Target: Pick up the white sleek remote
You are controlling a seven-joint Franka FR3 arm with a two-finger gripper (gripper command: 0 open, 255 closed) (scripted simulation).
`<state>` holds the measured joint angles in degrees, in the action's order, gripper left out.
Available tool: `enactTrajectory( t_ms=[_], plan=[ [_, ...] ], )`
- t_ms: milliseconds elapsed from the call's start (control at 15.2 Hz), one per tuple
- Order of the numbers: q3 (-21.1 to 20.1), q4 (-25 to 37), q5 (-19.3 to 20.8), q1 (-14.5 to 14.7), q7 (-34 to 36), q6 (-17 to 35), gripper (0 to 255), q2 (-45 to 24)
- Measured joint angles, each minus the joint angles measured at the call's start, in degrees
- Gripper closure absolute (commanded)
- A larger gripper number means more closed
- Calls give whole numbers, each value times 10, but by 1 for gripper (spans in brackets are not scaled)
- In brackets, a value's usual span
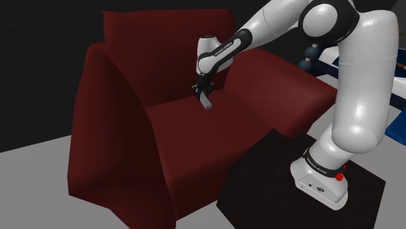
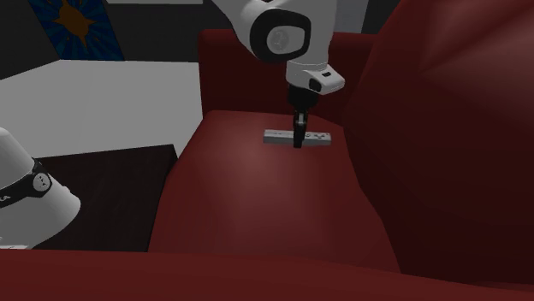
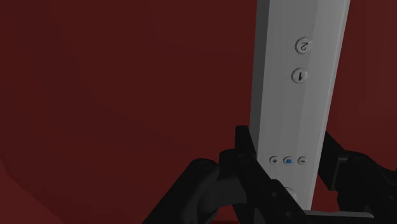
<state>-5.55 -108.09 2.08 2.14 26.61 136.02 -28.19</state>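
1. The remote (image 3: 299, 95) lies flat on the seat of the dark red armchair (image 2: 257, 205), close to the backrest.
2. The end effector (image 3: 287, 143) straddles the remote's middle. Its fingers press against both long sides, pinching it across the width.
3. The remote looks light and stiff, with smooth sides that are probably slippery. The narrow middle is the sensible place to hold it, so it balances when lifted.
4. The round buttons read "1" and "2". Small plus and minus buttons flank a blue one. No brand name is visible.

The remote (image 3: 299, 83) bears round buttons marked 2, 1, plus and minus.
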Motion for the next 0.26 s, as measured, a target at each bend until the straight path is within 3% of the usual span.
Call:
enactTrajectory(
  t_ms=[264],
  plan=[
    [-2,1,-2,-1,-1,-21,255,21]
  ],
)
